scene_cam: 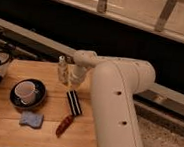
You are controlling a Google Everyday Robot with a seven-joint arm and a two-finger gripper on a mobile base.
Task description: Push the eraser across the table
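Step in hand: contact and push. Eraser [73, 103] lies right of centre on the surface [40, 74], long axis running roughly away from the camera. Tool [67, 76] hangs low just behind its far end.

To do well: keep the tool low, meet the end face squarely, and push slowly along the long axis so the eraser slides without turning. Red oblong [65, 125] sits near the eraser's near end; steer clear of it and of the cup [27, 90].

Tool: open or clenched, cannot tell. Nothing seen held. Contact with the eraser unclear.
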